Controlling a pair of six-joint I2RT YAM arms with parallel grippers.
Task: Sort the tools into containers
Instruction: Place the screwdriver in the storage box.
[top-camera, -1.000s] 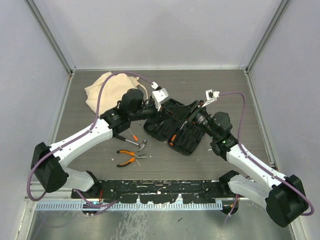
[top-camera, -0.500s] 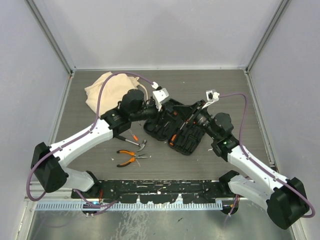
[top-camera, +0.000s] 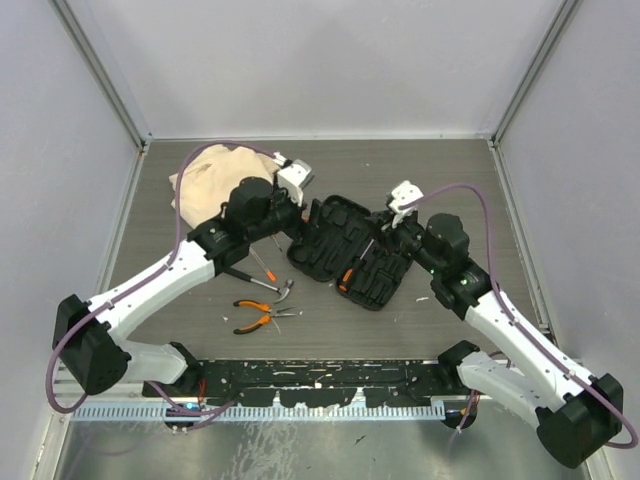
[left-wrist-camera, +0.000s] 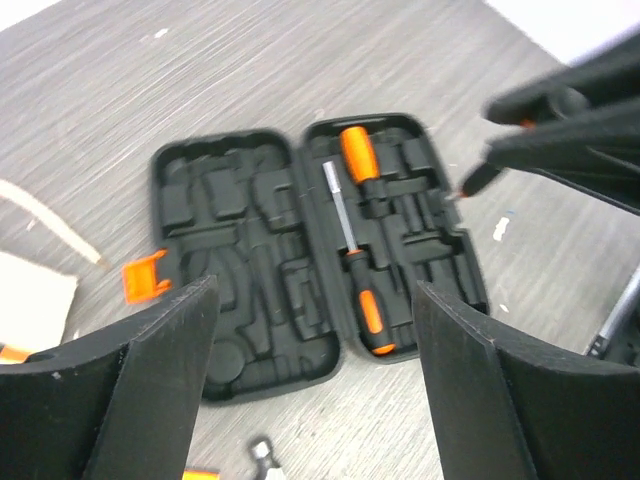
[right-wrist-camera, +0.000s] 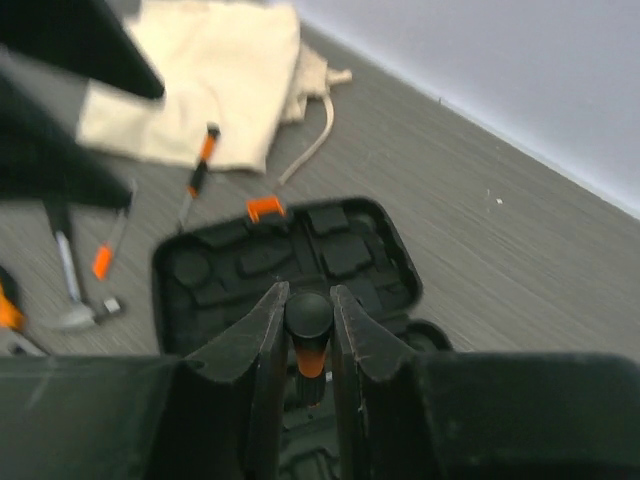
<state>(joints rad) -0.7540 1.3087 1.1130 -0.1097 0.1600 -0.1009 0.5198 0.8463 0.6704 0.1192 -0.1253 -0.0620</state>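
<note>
The black tool case (top-camera: 345, 255) lies open on the table with its orange latch (left-wrist-camera: 143, 280) at the left side. Two orange-and-black screwdrivers (left-wrist-camera: 360, 290) rest in its right half. My left gripper (left-wrist-camera: 315, 300) hangs open above the case's near edge, nothing between its fingers (left-wrist-camera: 170, 370). My right gripper (right-wrist-camera: 308, 292) is shut on the black-capped handle of a screwdriver (right-wrist-camera: 310, 335), held upright over the case (right-wrist-camera: 290, 255). In the top view the left gripper (top-camera: 292, 220) is at the case's left edge and the right gripper (top-camera: 383, 238) over its right half. The beige bag (top-camera: 205, 180) lies at the back left.
A hammer (top-camera: 268, 287), orange-handled pliers (top-camera: 255, 315) and a loose screwdriver (top-camera: 268, 270) lie on the table left of the case. Another screwdriver (right-wrist-camera: 200, 165) lies by the bag's edge (right-wrist-camera: 200, 80). The enclosure's walls stand on three sides.
My left gripper has opened and pulled back left from the case toward the bag. My right gripper has closed on the screwdriver handle and shifted slightly right over the case.
</note>
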